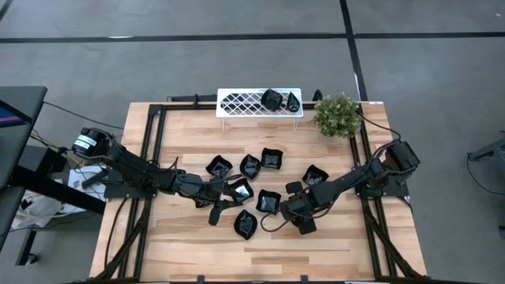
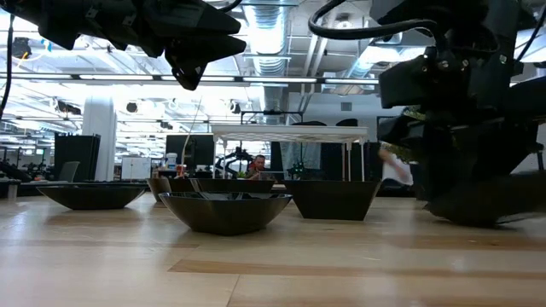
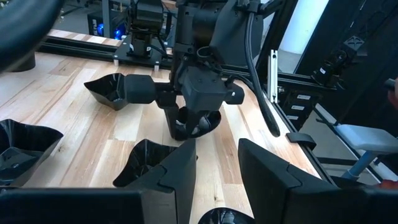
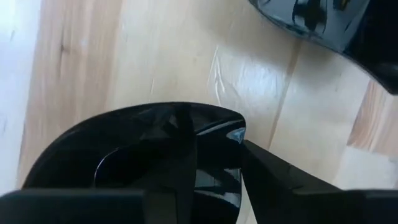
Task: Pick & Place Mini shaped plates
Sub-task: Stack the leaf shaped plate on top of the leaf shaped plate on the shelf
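Plates: about eight mini shaped plates (image 1: 249,166) lay loose around the middle of the table (image 1: 331,237), and two more sat on the white lattice rack (image 1: 241,102) at the far edge, so the rack was probably the goal.
Right end effector: the right end effector (image 4: 214,171) was low over a plate (image 4: 137,149) right of the middle, one finger inside the bowl and one outside, the rim between them. The fingers were apart but narrow; I judge a grasp was in progress, not yet firm.
Left end effector: the left end effector (image 3: 214,168) hovered over the cluster with fingers apart, holding nothing, likely waiting.
High view: only it gave the whole layout, with the potted plant (image 1: 338,114) beside the rack.
Right wrist view: only it showed the rim between the fingers.
Low view: it showed the plates resting flat on the wood.
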